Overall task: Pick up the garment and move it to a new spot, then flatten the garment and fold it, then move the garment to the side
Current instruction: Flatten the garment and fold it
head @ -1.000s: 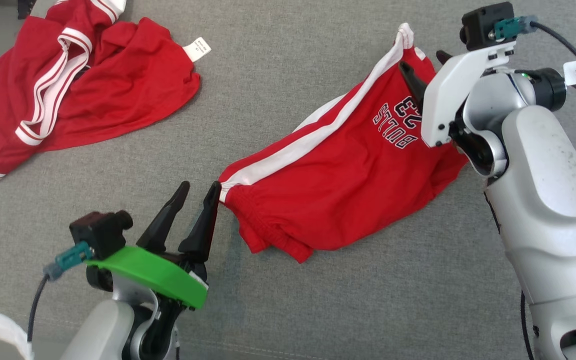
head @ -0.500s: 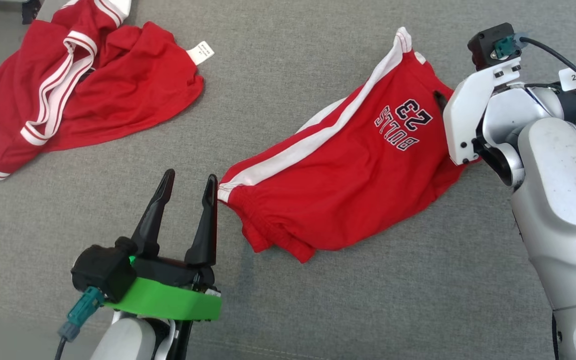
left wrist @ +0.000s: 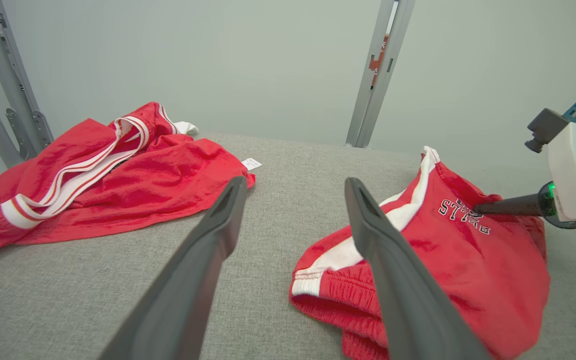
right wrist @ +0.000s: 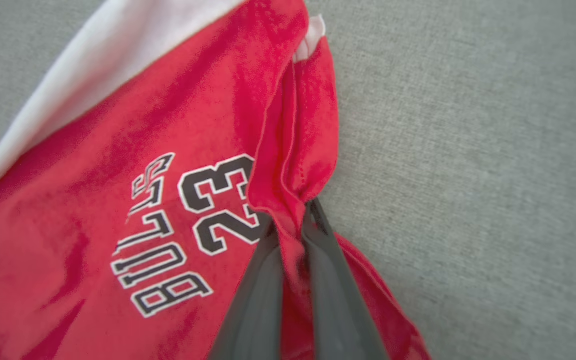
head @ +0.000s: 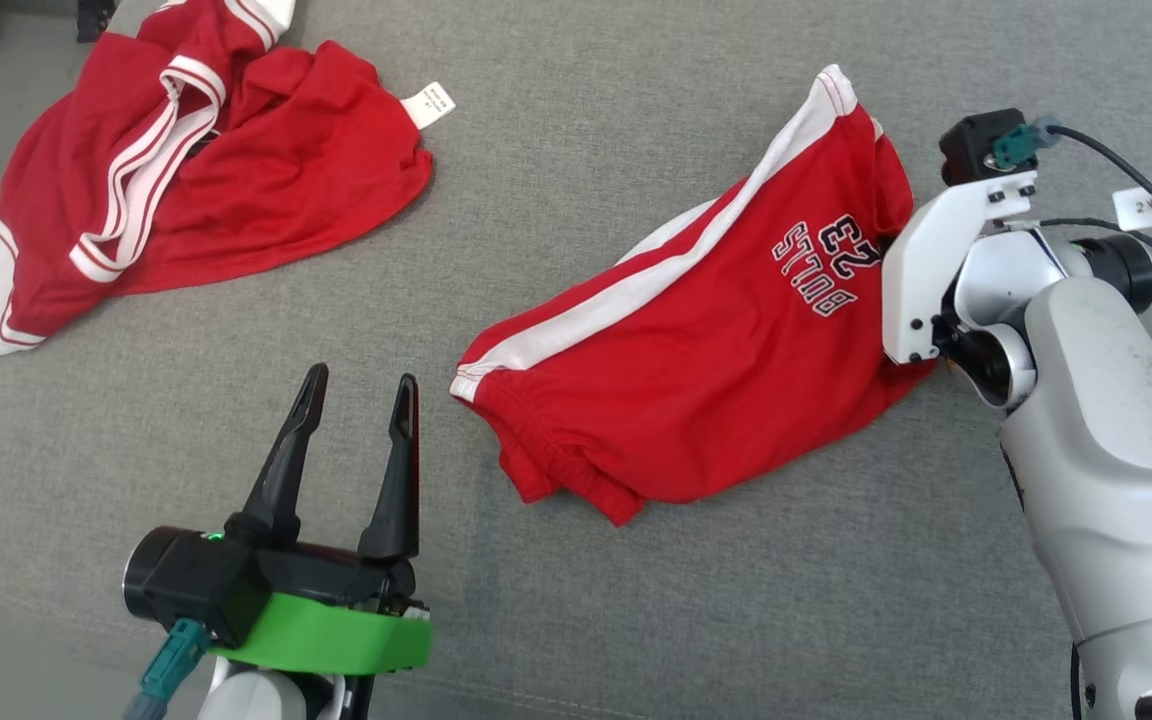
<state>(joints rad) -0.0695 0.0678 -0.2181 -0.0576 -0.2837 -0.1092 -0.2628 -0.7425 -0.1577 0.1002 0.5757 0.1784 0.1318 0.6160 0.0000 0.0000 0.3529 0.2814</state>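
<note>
The garment is a pair of red shorts with a white side stripe and "BULLS 23" print, lying crumpled on the grey surface. In the right wrist view my right gripper is shut on a bunched fold of the shorts' red hem beside the print. The head view hides those fingers under the white wrist bracket. My left gripper stands open just left of the waistband corner, with a small gap between them and nothing between its fingers. The left wrist view shows the left gripper open and the shorts to its right.
A second red garment with white trim and a white label lies heaped at the far left. The grey padded surface ends at a rounded edge on the left. Two metal posts stand behind it against a pale wall.
My right gripper has shut on the hem beside the print. The left gripper has drawn back a little from the waistband corner and stays open. The head camera has shifted.
</note>
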